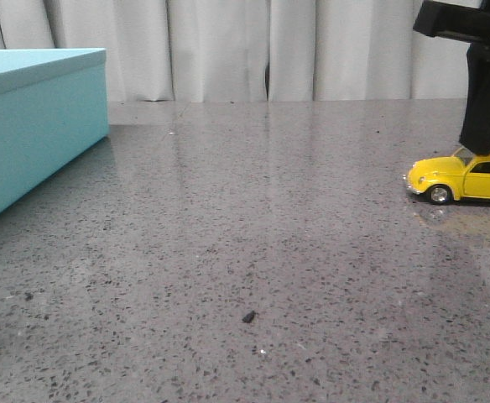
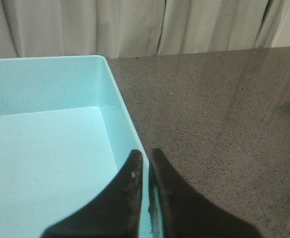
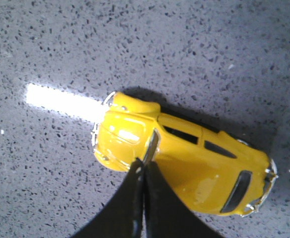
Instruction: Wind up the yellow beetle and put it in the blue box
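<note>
Both grippers, the left gripper (image 2: pixel 146 171) and the right gripper (image 3: pixel 144 181), had smooth black fingers that curved to thin tips.

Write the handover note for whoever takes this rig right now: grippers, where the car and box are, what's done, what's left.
Right gripper: fingers shut together, tips over the roof of the yellow beetle, not clamped around it.
Left gripper: shut, empty, above the right wall of the blue box.
Beetle: on its wheels on the table, far right, nose pointing toward the box.
Box: far left, open, nothing seen inside.
Done: right arm is at the car. Whether it has been wound cannot be told.
Left: wind the car if needed, grasp it, carry it across, set it in the box.
</note>
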### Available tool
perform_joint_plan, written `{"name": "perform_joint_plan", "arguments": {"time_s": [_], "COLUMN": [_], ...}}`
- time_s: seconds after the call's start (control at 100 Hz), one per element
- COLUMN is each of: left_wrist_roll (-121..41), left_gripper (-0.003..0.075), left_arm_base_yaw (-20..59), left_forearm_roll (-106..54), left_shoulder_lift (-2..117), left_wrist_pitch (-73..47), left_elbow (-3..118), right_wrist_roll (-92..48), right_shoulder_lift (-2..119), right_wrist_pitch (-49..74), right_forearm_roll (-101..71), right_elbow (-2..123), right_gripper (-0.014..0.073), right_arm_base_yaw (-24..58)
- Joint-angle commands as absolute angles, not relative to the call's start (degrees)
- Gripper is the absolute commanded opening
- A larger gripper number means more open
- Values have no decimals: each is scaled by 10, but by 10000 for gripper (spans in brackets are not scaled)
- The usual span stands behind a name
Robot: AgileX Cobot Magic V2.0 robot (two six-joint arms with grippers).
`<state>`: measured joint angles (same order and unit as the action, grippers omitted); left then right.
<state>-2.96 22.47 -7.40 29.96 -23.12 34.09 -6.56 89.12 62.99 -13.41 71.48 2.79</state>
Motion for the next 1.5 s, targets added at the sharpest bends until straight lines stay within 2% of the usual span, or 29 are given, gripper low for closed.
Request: {"name": "perform_joint_plan", "arguments": {"time_s": [0.0, 0.53, 0.9, 1.49], "left_wrist_roll": [-31, -31, -31, -31], "left_gripper": [-19, -19, -19, -19], "left_arm_base_yaw": [230, 230, 230, 230], "left_forearm_roll": [-81, -81, -81, -81], "left_shoulder_lift": [306, 306, 306, 306], "left_wrist_pitch": [-187, -187, -187, -187], "left_elbow": [361, 361, 361, 361], "right_wrist_roll": [-62, -61, -61, -87], "right_shoulder_lift": [880, 875, 860, 559], "right_wrist_pitch": [620, 636, 636, 508], "right_forearm_roll": [-96, -31, -24, -83], "right_elbow": [714, 675, 681, 703], "right_gripper": [-49, -49, -49, -49], "right_arm_base_yaw": [24, -85, -95, -56]}}
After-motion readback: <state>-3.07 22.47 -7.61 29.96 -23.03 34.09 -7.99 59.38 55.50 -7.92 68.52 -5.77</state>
